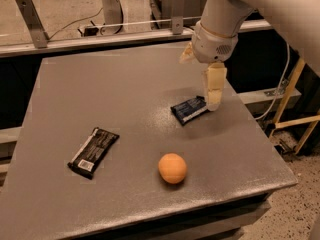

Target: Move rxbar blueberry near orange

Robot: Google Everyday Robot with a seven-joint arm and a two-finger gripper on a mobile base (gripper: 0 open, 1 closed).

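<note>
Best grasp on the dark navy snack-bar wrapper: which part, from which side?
Probably straight down from above, pinching the dark navy snack-bar wrapper across its narrow width, mid-length. It lies flat on the grey table, angled diagonally, so no side edge offers purchase. The gripper sits at its right end.
</note>
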